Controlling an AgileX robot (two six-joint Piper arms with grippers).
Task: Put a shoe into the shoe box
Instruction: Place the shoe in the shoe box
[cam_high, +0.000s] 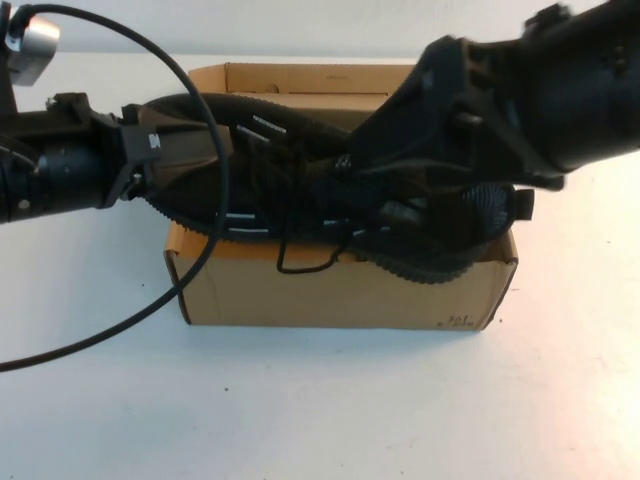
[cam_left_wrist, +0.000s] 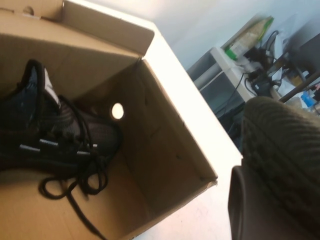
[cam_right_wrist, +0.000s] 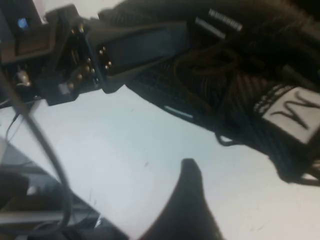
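The brown shoe box (cam_high: 340, 295) stands open at mid-table. A black mesh shoe (cam_high: 270, 190) hangs across its top, toothed sole toward the front wall, a lace dangling over it. My left gripper (cam_high: 190, 150) is shut on the shoe's left end; its ribbed sole (cam_left_wrist: 285, 150) fills the corner of the left wrist view. My right gripper (cam_high: 400, 200) hovers open over the shoe's right half. One of its fingers (cam_right_wrist: 192, 200) shows against the bare table, with the white-marked tongue tab (cam_right_wrist: 295, 110) beyond it. A second black sneaker (cam_left_wrist: 55, 135) lies inside the box (cam_left_wrist: 165, 150).
The box lid flap (cam_high: 300, 78) stands up at the back. A black cable (cam_high: 200, 250) loops from the left arm down past the box's left wall. White table (cam_high: 320, 400) lies in front. Shelves and clutter (cam_left_wrist: 260, 55) stand beyond the table.
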